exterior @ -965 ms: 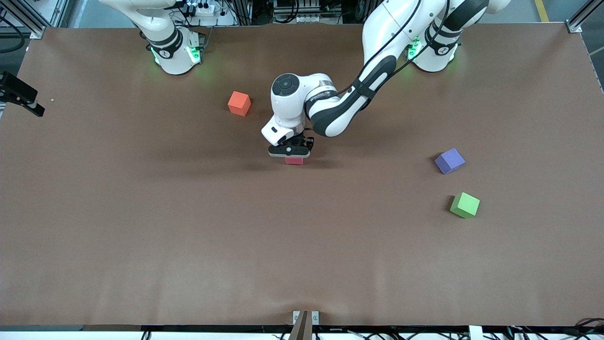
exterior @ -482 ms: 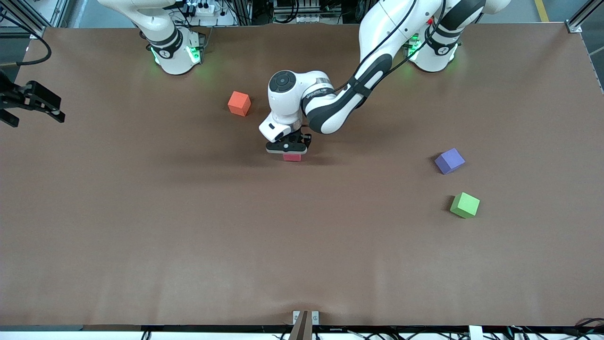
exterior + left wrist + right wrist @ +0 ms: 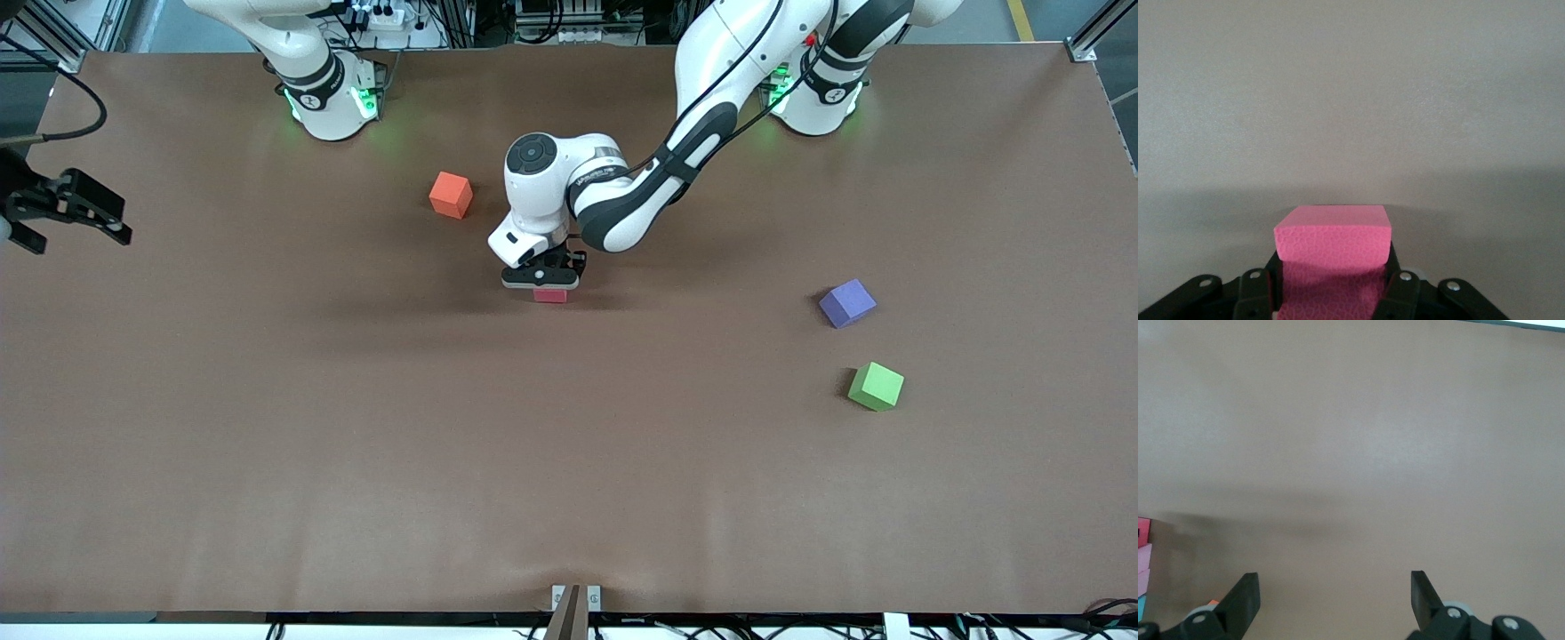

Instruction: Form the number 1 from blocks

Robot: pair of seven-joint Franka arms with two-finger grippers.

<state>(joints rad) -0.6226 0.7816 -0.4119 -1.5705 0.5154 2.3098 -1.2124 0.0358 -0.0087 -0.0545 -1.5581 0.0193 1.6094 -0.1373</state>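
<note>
Left gripper [image 3: 543, 283] is low over mid-tabletop [image 3: 569, 462], jaws clamped on a pink block [image 3: 550, 295]. In the left wrist view the pink block [image 3: 1333, 257] sits squarely between the fingers [image 3: 1399, 297], its top face and one side face showing, with bare tabletop all around it. Can't tell whether the block's underside touches the surface or is just off it.

Around the left jaws:
- orange block [image 3: 451, 195]: near, toward the right arm's end and closer to the robot bases; clear gap between it and the gripper.
- purple block [image 3: 847, 302]: well apart, toward the left arm's end.
- green block [image 3: 876, 386]: just beside the purple one, nearer the front camera, not touching it.
- everything from the jaws toward the front camera is open brown surface out to the tabletop edge.

Right gripper [image 3: 76, 209] hangs at the tabletop's edge at the right arm's end, jaws spread wide with nothing between them. Right wrist view: right gripper [image 3: 1335, 597] over bare tabletop; a stack of block edges, red [image 3: 1143, 529] over pink [image 3: 1144, 568], is cut off at the frame border, well clear of the jaws.
</note>
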